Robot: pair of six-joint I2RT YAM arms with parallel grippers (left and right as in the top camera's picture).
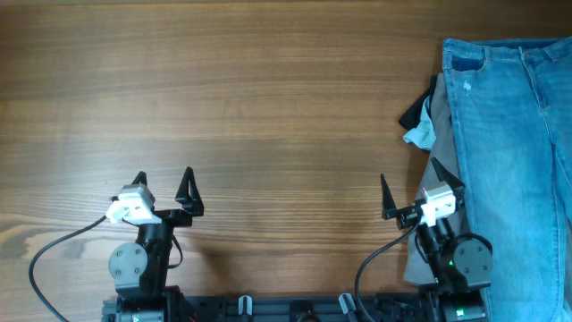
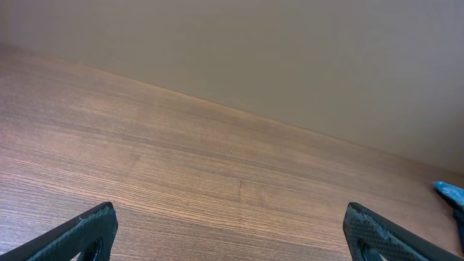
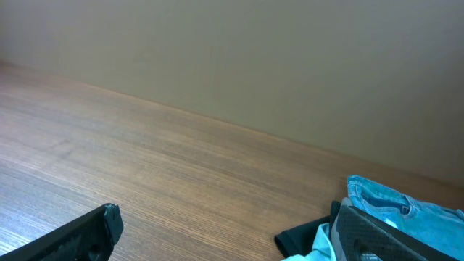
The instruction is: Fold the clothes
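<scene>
Two claws stand near the table's (image 1: 268,89) front edge. The left claw (image 1: 164,186) is spread wide and empty over bare wood, and the right claw (image 1: 418,190) is likewise spread and holding nothing, its outer finger just beside the cloth pile. One pair of light blue jeans (image 1: 509,134) lies flat along the right side of the table, waistband at the far edge. One dark garment (image 1: 416,111), one small pale blue piece (image 1: 418,136) and grey fabric (image 1: 440,170) peek out along the jeans' left edge.
</scene>
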